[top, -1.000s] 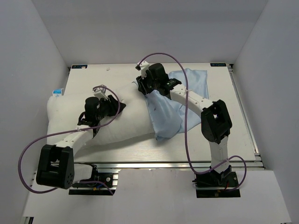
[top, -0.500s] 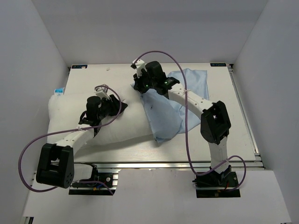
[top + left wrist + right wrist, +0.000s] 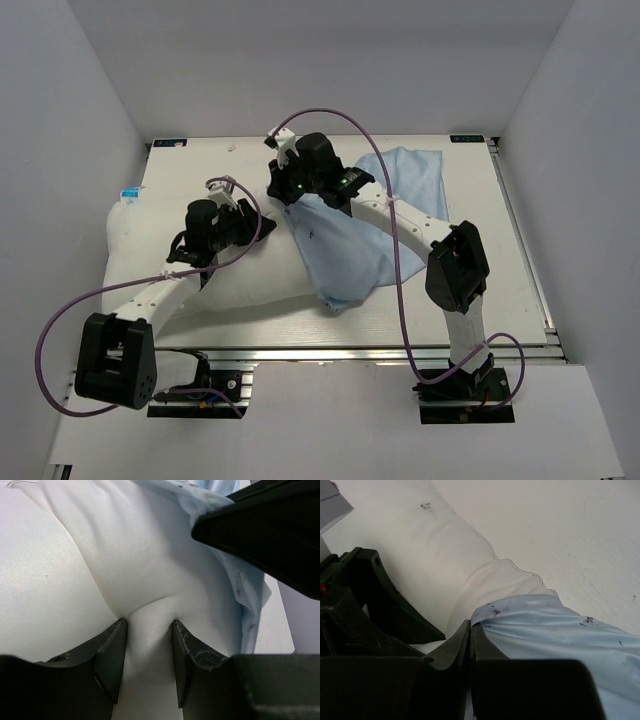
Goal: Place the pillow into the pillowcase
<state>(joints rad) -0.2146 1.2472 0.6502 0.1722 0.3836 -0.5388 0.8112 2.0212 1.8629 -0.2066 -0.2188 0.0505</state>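
The white pillow [image 3: 150,240] lies across the left half of the table, its right end inside the light blue pillowcase [image 3: 345,245]. My left gripper [image 3: 232,222] presses down on the pillow's top and holds a fold of its fabric [image 3: 149,620] between its parted fingers. My right gripper [image 3: 282,190] is shut on the pillowcase's open edge [image 3: 492,611] over the pillow's far side [image 3: 445,555]. The pillowcase's edge [image 3: 215,502] also shows in the left wrist view, with the right gripper's black body above it.
The pillow's left end overhangs the table's left edge [image 3: 128,205], where a small blue-and-white tag [image 3: 126,195] shows. The pillowcase's closed end [image 3: 415,165] lies at the back right. Purple cables loop over both arms. White walls enclose the table.
My right gripper has moved left along the pillow with the pillowcase's edge, so the blue fabric covers more of the pillow. My left gripper has shifted slightly toward the back, still holding the pillow.
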